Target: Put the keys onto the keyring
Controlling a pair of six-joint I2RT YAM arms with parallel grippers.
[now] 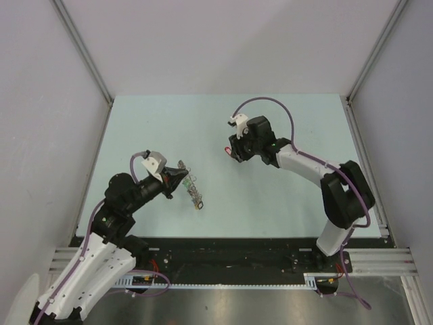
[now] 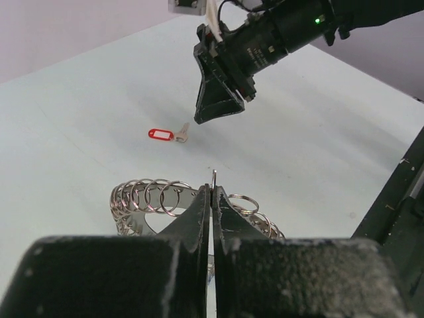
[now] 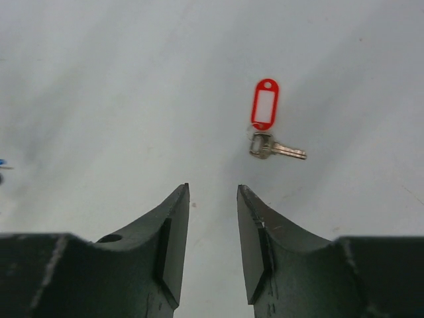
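Left hand (image 2: 212,191) clamped the keyring (image 2: 149,196), steadying it for threading; I held the right hand (image 3: 213,191) parted near the key (image 3: 277,150) on the table (image 3: 99,79), poised for pickup.

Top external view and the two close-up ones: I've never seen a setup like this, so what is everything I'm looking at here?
table: one, pale blue-green, under everything
key: one, silver with a red oval tag, lying flat on the table just ahead of the right tool
keyring: one, grey metal fringed with many small silver rings, held at the left tool's tip
walls: pale grey, on three sides of the table
left arm: one, black and white, near left
right arm: one, black and white, near right
left tool: one, black, shut on the keyring
right tool: one, black, open, close to the key without touching it
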